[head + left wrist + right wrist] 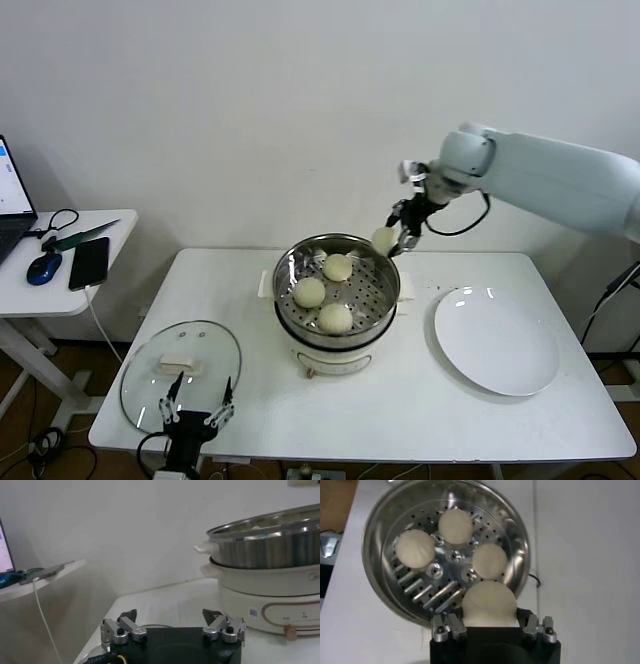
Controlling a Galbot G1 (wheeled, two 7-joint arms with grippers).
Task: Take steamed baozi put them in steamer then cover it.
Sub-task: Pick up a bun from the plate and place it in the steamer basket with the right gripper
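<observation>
The steamer [337,258] stands mid-table, its perforated tray [427,587] holding three baozi [309,292] [338,267] [336,318]. My right gripper [397,240] hangs just above the steamer's back right rim, shut on a fourth baozi [489,603]; that baozi [384,239] is cream-white and round. The glass cover [181,372] lies flat at the table's front left, cream handle up. My left gripper [197,408] sits open low at the front left edge beside the cover, nothing between its fingers. From the left wrist, the steamer's steel wall [270,547] shows ahead.
A flat white plate [495,339] lies to the right of the steamer. A side table [70,262] at far left carries a phone, a mouse and a laptop corner. A white cable hangs between the tables.
</observation>
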